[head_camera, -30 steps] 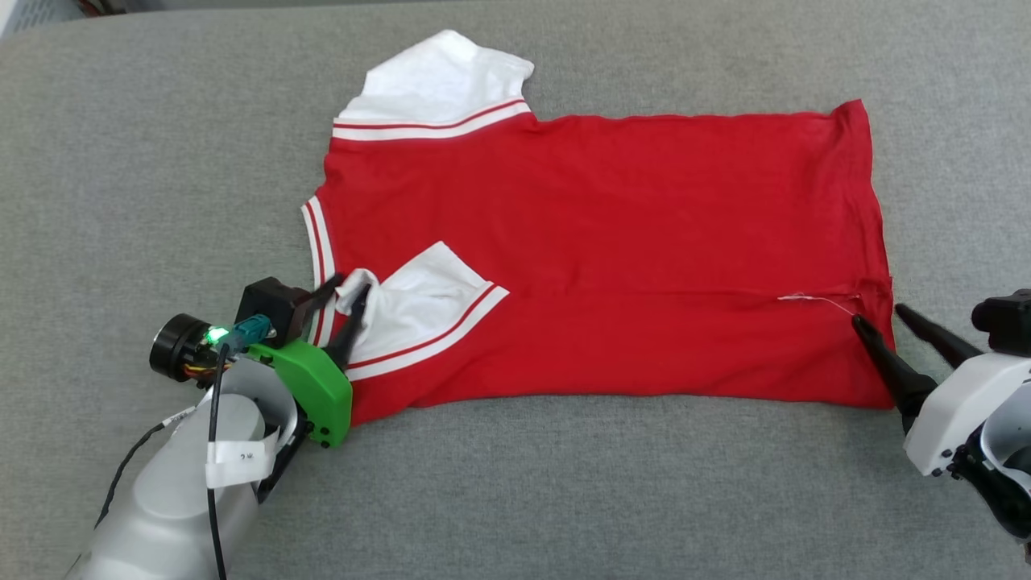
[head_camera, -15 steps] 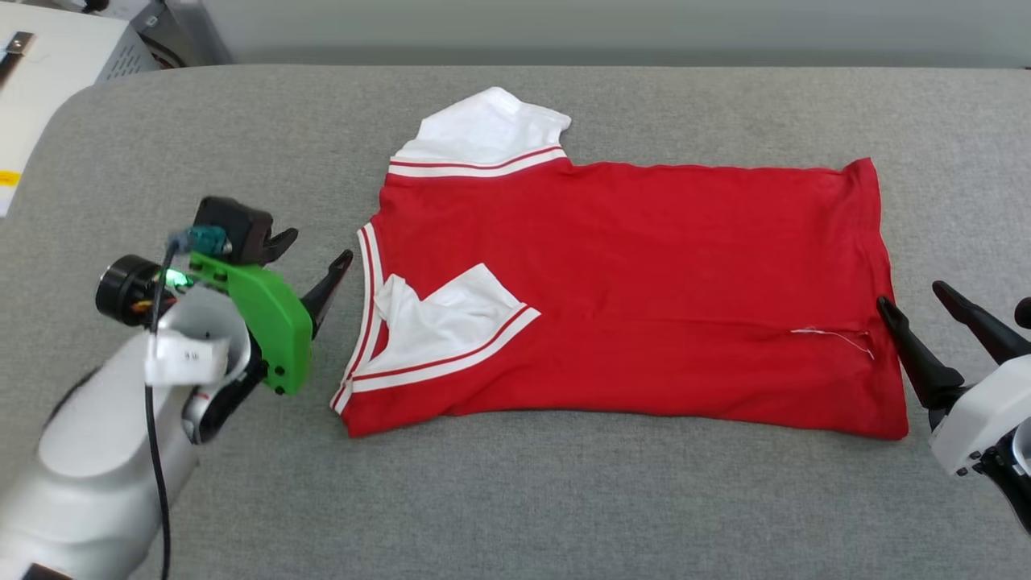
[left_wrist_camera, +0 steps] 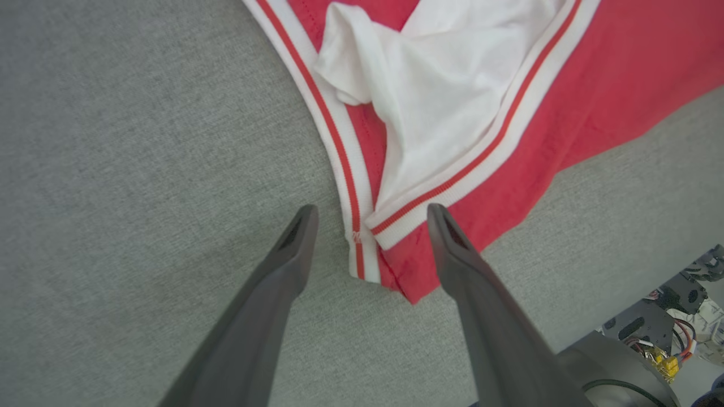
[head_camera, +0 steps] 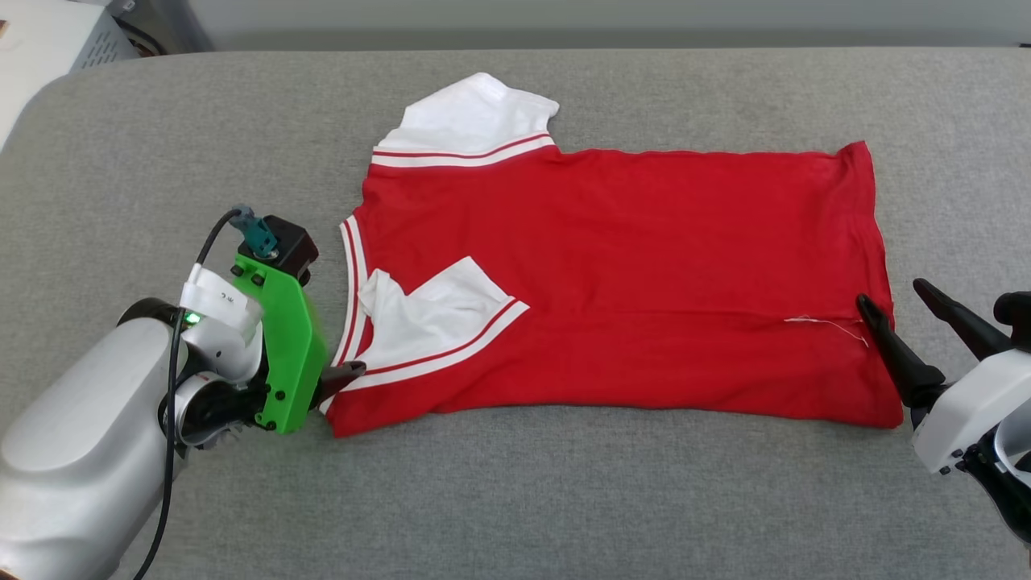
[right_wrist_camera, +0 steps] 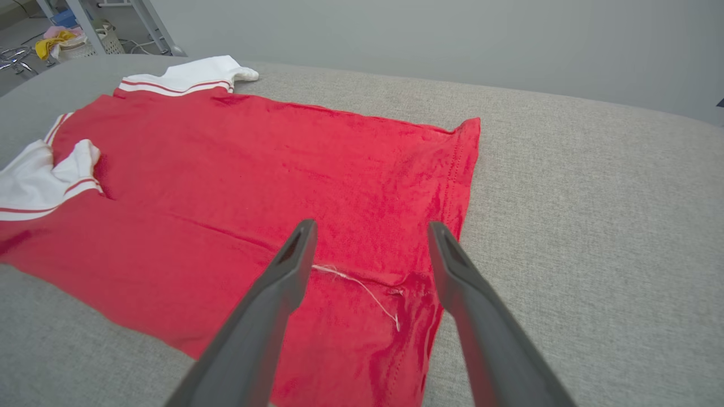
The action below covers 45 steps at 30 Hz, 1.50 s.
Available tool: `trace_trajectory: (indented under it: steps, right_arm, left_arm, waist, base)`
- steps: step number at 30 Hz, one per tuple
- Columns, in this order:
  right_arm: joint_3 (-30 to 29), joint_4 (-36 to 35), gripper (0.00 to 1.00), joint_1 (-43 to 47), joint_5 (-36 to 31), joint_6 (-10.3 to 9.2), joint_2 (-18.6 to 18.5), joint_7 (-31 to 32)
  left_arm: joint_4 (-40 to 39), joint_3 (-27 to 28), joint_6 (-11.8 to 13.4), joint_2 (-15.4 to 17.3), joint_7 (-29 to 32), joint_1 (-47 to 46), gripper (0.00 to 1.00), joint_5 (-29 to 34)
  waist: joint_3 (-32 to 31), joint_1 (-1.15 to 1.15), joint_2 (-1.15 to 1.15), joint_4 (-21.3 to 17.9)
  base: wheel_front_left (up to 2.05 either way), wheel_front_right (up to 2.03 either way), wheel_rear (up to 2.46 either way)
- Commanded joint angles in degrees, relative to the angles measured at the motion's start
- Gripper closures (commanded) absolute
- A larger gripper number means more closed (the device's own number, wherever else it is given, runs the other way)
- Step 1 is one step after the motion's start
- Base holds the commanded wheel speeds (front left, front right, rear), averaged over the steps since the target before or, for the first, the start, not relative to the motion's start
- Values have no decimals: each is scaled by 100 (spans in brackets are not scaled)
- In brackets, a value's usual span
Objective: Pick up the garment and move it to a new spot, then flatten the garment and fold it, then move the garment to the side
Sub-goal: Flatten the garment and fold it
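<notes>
The garment (head_camera: 628, 266) is a red T-shirt lying flat on the grey padded surface, collar to the left and hem to the right. One white sleeve (head_camera: 471, 117) sticks out at the far side. The other white sleeve (head_camera: 431, 310) lies folded over the red body. My left gripper (head_camera: 338, 377) stands open at the near collar corner, fingers astride the striped edge (left_wrist_camera: 356, 226) of the garment (left_wrist_camera: 594, 85), holding nothing. My right gripper (head_camera: 891, 292) is open over the hem's near corner; a loose white thread (right_wrist_camera: 356, 285) lies on the garment (right_wrist_camera: 226, 169) between its fingers (right_wrist_camera: 283, 282).
The grey padded surface (head_camera: 515, 499) reaches well past the shirt on all sides, with a rounded corner at the far left. A white cabinet (head_camera: 48, 48) stands beyond that corner. A rack with coloured items (right_wrist_camera: 68, 34) stands off the surface.
My left gripper let go of the folded sleeve, drew back, then came to the near collar corner. Both grippers opened wide. The sleeve stays folded. The head camera shifted.
</notes>
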Motion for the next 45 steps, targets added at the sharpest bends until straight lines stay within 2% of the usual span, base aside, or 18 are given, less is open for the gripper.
trace_trajectory:
  steps: [1, 14, 15, 16, 17, 25, 26, 30, 35, 39, 45]
  right_arm:
    - [8, -18, 0, -67, -28, -3, 28, 15]
    - [149, 61, 0, -325, -35, -3, 89, -8]
    - [158, 70, 0, -352, -29, -3, 83, -5]
    - [162, 74, 0, -372, -26, -3, 73, -5]
    - [164, 78, 0, -395, -26, -3, 55, -8]
    - [141, -31, 0, -614, -36, -3, -302, 133]
    - [188, -180, 0, -696, 103, -3, -626, 530]
    - [426, -427, 0, -731, 509, -3, -1187, 1401]
    - [675, -569, 0, -718, 1014, -3, -1702, 2478]
    - [858, -497, 0, -697, 1198, -3, -1726, 2950]
    - [1162, 29, 0, -613, 1118, -3, -1356, 3077]
  left_arm:
    - [13, -24, 7, 47, 18, 85, 0, -70]
    - [570, -477, 5, -126, -114, 600, 0, 89]
    - [631, -508, 2, -153, -160, 620, 14, 101]
    - [669, -519, 0, -171, -227, 624, 66, 118]
    - [717, -531, -2, -192, -321, 626, 100, 143]
    - [653, -345, -12, -136, -1114, 619, 100, 109]
    - [423, -290, -13, 0, -1336, 622, 100, 185]
    - [47, -224, 39, 141, -1532, 662, 100, 269]
    - [-364, -225, 166, 233, -1626, 732, 100, 378]
    - [-588, -237, 263, 252, -1651, 729, 100, 463]
    - [-772, -273, 351, 199, -1670, 670, 100, 567]
  waist:
    - [92, 0, 0, -84]
    - [388, 0, 0, -233]
    - [389, 0, 0, -236]
    - [385, 0, 0, -234]
    - [374, 0, 0, -230]
    - [180, 0, 0, -169]
    - [121, 0, 0, -127]
    - [81, 0, 0, -71]
    - [99, 0, 0, -1]
    - [169, 0, 0, 71]
    - [329, 0, 0, 177]
  base:
    - [0, 0, 0]
    - [0, 0, 0]
    - [0, 0, 0]
    - [0, 0, 0]
    - [0, 0, 0]
    - [0, 0, 0]
    - [0, 0, 0]
    - [0, 0, 0]
    - [0, 0, 0]
    - [0, 0, 0]
    - [0, 0, 0]
